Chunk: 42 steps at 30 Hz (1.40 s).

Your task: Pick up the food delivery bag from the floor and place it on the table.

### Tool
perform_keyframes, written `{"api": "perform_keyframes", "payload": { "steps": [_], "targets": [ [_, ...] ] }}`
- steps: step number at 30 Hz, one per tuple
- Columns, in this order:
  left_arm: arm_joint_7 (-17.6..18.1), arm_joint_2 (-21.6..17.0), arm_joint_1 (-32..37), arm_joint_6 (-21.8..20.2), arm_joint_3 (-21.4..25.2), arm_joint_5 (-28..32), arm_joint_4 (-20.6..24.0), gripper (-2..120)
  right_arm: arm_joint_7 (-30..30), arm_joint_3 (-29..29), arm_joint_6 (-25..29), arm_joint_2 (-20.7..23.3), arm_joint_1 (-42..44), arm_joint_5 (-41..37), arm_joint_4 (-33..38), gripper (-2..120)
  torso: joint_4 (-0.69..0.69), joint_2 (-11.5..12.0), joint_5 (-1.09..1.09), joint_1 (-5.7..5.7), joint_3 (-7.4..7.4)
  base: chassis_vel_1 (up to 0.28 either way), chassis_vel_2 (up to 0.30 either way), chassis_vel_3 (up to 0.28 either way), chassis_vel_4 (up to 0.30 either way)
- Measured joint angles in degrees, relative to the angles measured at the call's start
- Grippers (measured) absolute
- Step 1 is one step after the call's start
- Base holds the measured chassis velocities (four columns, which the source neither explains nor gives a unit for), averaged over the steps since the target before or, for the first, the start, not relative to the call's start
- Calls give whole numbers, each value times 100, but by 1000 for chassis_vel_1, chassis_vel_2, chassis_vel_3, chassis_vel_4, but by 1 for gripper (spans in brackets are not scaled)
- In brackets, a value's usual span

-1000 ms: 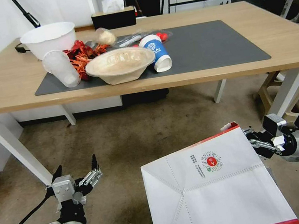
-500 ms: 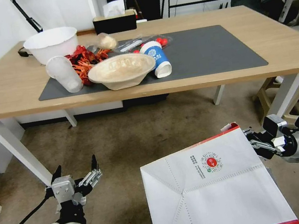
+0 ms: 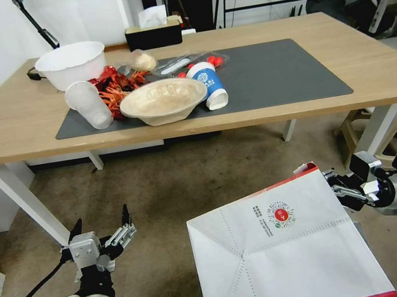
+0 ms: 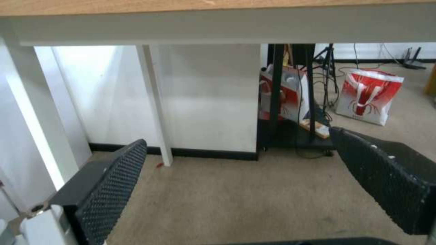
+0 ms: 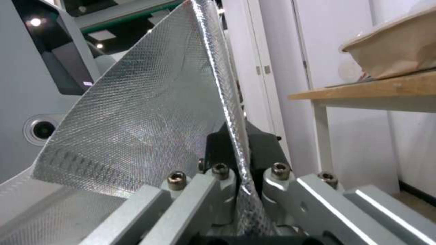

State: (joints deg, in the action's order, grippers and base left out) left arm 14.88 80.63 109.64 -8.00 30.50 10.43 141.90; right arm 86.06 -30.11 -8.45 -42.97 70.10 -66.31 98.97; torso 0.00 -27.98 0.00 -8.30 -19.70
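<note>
White, red-trimmed food delivery bag point(image 3: 287, 255) hangs above carpeted floor point(image 3: 174, 188), before table point(image 3: 388, 71).

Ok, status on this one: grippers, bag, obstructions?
Right gripper clamped on food delivery bag rim. Left gripper open, low. Dishes crowd table's left half.

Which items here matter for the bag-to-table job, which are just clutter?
Job: white-and-red paper delivery bag, pinched by right gripper; light-wood table; open left gripper.
Clutter: white bowl, beige paper bowl, blue-white cup, black tissue box.
</note>
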Motion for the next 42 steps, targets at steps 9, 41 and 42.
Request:
{"api": "perform_keyframes", "payload": {
  "steps": [9,41,42],
  "targets": [
    [15,-41,-41,-2,12,34,-29,100,1,-1,0,1,-15,15,-10,0,0,-217,0,-81,-135,0,0,0,0],
    [22,-52,-56,-7,31,35,-43,100,-25,-15,15,-2,0,27,0,0,0,-962,0,-370,-591,0,0,0,0],
    [22,-51,-54,-7,31,32,-43,100,-25,-16,16,0,3,27,0,0,0,-1016,0,-392,-621,0,0,0,0]
  ]
}}
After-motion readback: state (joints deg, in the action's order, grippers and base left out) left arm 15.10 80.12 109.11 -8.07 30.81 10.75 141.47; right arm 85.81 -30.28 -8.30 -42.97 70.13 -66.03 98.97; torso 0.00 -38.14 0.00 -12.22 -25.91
